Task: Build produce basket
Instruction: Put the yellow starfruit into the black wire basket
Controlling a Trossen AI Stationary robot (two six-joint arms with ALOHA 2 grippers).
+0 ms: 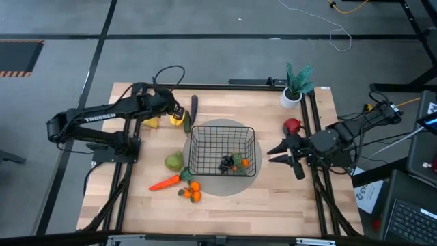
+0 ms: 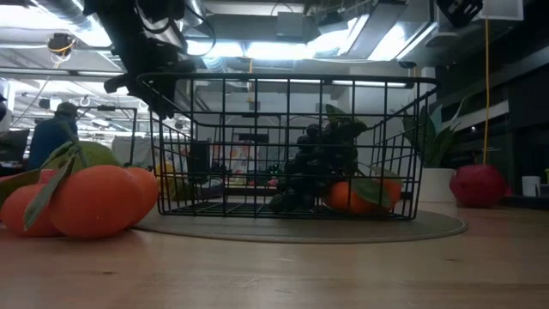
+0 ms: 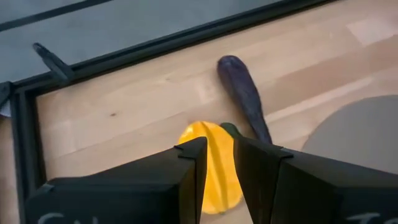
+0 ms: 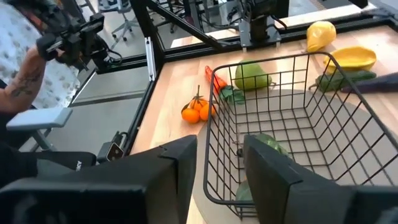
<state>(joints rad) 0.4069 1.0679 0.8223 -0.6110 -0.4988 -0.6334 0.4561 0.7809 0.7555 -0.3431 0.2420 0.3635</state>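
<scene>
The black wire basket (image 1: 223, 137) stands on a grey round mat (image 1: 205, 130) at the table's middle. Dark grapes (image 1: 225, 164) and an orange (image 1: 244, 162) with green leaves lie in it. My left gripper (image 1: 179, 115) hangs narrowly open above a yellow piece (image 3: 214, 180) lying on the table left of the basket. A dark eggplant (image 3: 242, 93) lies just beyond the yellow piece. My right gripper (image 1: 275, 154) stands open off the basket's right side, its fingers toward the rim (image 4: 273, 65), touching nothing. A pear (image 1: 174, 162), a carrot (image 1: 164, 183) and small oranges (image 1: 191, 192) lie near the basket's near-left corner.
A second yellow piece (image 1: 151, 121) lies farther left. A red apple (image 1: 292, 126) sits right of the basket, and a potted plant (image 1: 295, 85) stands at the far right corner. A person (image 4: 25, 37) stands beyond the table. Bare wood lies along the near edge.
</scene>
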